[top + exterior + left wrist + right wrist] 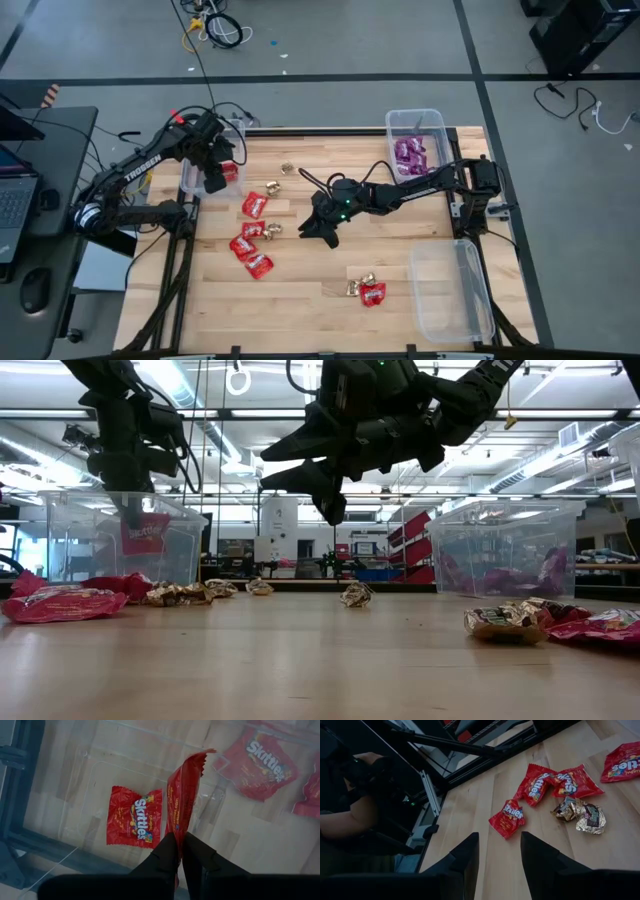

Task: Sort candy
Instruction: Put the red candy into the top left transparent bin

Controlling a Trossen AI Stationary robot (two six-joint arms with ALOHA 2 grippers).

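Over clear bin (75, 775): left fingers (167, 852) pinching flat, glossy red packet (182, 795).

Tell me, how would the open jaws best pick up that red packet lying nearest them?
The red packet lies flat on the table, so coming straight down from above looks best. Pinch across its narrow middle, where the filling probably bulges, not a thin crimped end. The right gripper hovers open just short of it.

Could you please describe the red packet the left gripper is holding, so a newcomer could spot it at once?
Find the clear bin at the table's far left corner. The left gripper hangs above it, shut on a red packet. Unlike the other red packets, it hangs edge-on in the air.
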